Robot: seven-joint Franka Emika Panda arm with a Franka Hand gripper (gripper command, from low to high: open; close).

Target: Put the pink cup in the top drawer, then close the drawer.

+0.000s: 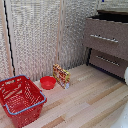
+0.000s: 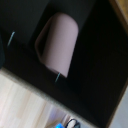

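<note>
The pink recepticle (image 2: 61,42), a pale pink mug, lies on its side on the dark floor of the highest section (image 2: 100,70), with its loop handle (image 2: 40,40) showing. In the exterior view this top drawer (image 1: 105,37) of the storage unit (image 1: 107,47) stands pulled out, and the mug is hidden inside it. Of the pinch receptors (image 2: 35,56) nothing shows in the wrist view. They stand wide apart and hold nothing. The gripper is open and out of sight in the exterior view.
A big red plastic basket (image 1: 20,99) stands on the wooden floor at the exterior view's left. A shallow red bowl (image 1: 48,82) and a colourful box (image 1: 61,76) sit mid-floor. The lower drawer (image 1: 107,61) is shut. A white arm part (image 1: 125,76) shows at the right edge.
</note>
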